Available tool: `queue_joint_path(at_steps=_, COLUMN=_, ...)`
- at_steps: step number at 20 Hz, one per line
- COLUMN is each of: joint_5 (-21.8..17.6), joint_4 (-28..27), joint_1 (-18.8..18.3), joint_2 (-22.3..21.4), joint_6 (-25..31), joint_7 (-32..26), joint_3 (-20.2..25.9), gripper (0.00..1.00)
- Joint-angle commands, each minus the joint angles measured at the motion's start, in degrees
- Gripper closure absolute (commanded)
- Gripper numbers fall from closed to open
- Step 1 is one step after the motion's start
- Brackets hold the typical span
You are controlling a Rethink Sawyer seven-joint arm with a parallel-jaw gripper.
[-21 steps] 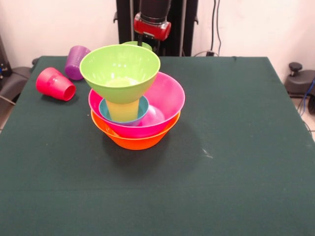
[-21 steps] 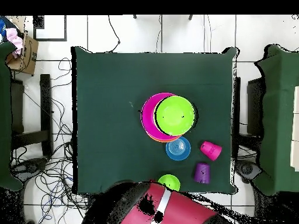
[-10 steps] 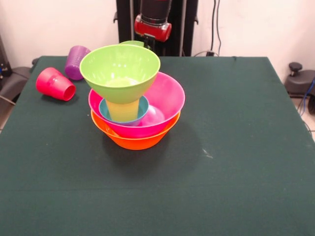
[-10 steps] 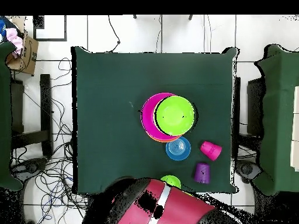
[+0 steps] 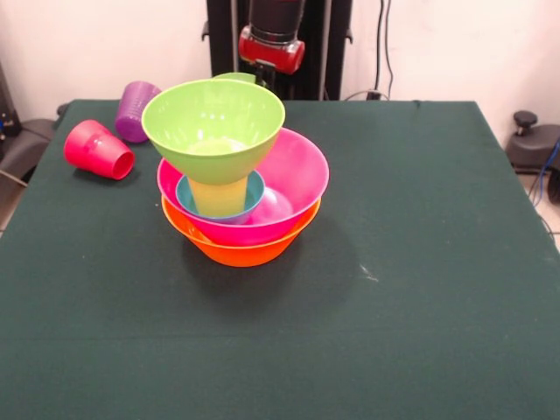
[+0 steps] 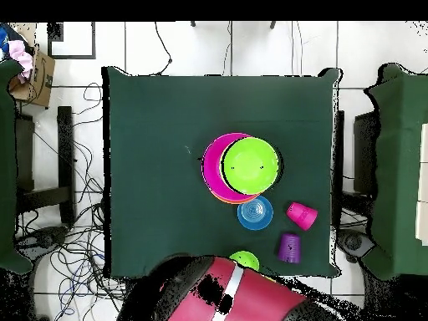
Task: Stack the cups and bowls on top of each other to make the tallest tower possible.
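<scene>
On the table, a red cup lay tipped at the far left, a purple cup just beyond it. Right of them stood the tower: orange bowl, pink bowl, blue bowl, yellow cup and green bowl (topmost). Behind it, a small green bowl sat below the arm; whether its gripper was clenched or released cannot be told.

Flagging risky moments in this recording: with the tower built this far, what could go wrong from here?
The green bowl sits high on the narrow yellow cup, off-centre over the pink bowl; a nudge could tip it.

The arm hangs just behind the tower, so a forward move might clip the green bowl's rim.

The red cup lies on its side and may roll when grasped.
</scene>
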Motion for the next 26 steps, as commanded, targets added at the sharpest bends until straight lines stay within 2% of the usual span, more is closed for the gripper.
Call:
queue_joint_path(at_steps=1, joint_5=-1.4, joint_4=-3.1, joint_1=-1.2, joint_2=-6.0, joint_6=3.3, joint_7=5.9, joint_3=7.0, gripper=1.00)
queue_joint_path(at_steps=5, joint_5=-1.8, joint_4=0.4, joint_1=-4.1, joint_2=-15.4, joint_6=11.0, joint_7=4.8, joint_3=10.1, gripper=1.00)
queue_joint_path(at_steps=8, joint_5=-0.9, joint_4=2.0, joint_1=-5.0, joint_2=-20.4, joint_6=15.1, joint_7=4.1, joint_3=11.5, gripper=1.00)
queue_joint_path(at_steps=9, joint_5=-0.6, joint_4=2.8, joint_1=-5.6, joint_2=-23.3, joint_6=17.4, joint_7=3.5, joint_3=12.4, gripper=1.00)
queue_joint_path(at_steps=16, joint_5=3.3, joint_4=6.1, joint_1=-11.8, joint_2=-36.9, joint_6=32.9, joint_7=-0.8, joint_3=20.1, gripper=1.00)
queue_joint_path(at_steps=21, joint_5=5.5, joint_4=7.0, joint_1=-13.3, joint_2=-41.1, joint_6=38.6, joint_7=-1.5, joint_3=22.8, gripper=1.00)
queue_joint_path(at_steps=26, joint_5=9.8, joint_4=7.7, joint_1=-13.8, joint_2=-48.8, joint_6=47.3, joint_7=-4.4, joint_3=23.9, gripper=1.00)
